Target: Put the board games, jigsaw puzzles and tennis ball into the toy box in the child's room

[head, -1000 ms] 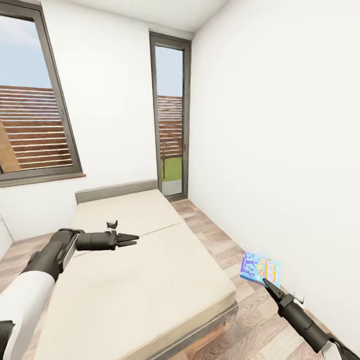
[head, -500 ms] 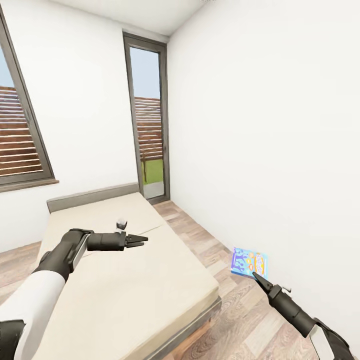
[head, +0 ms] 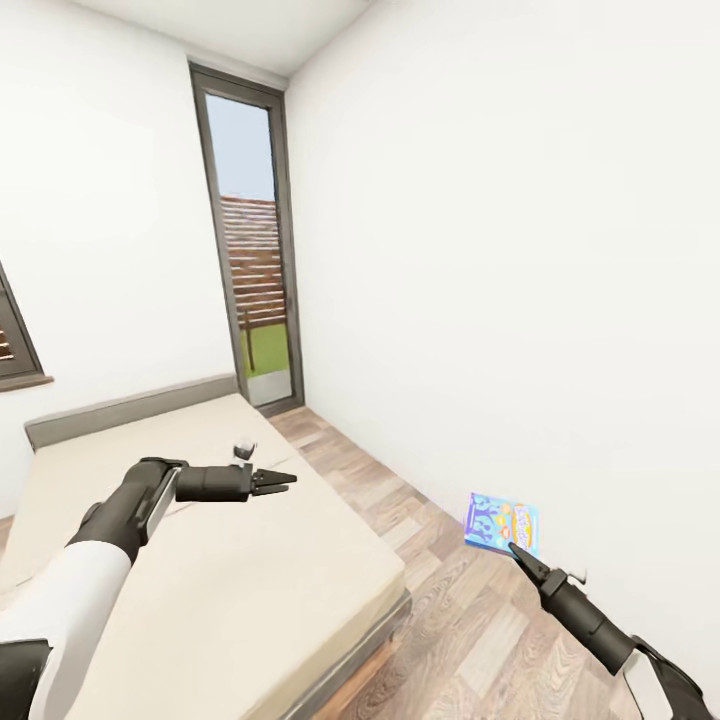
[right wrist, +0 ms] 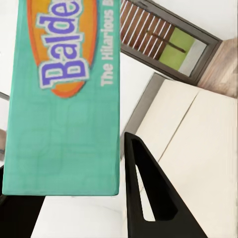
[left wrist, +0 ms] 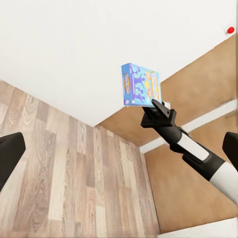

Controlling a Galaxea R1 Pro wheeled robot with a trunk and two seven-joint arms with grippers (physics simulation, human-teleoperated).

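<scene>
Carrying the small blue board game [head: 502,523] in the right tool [head: 519,556], pinched by its lower edge between closed fingers and standing upright, printed face toward the head camera, out over the wood-plank floor [head: 470,640] just beside the white wall [head: 520,280]; showing in the left wrist view as the same box [left wrist: 141,85] perched on the tip of that tool [left wrist: 157,110], and in the right wrist view as a teal panel [right wrist: 59,99] beside one dark finger [right wrist: 146,193]. Reaching forward over the beige bed [head: 230,570] with the left tool [head: 274,481], fingers spread wide open and gripping nothing. Facing bed, wall and tall window [head: 250,290], with table and toy box out of sight, so judging the coming move to be a turn toward them, box travelling on the right arm, long axis roughly level
</scene>
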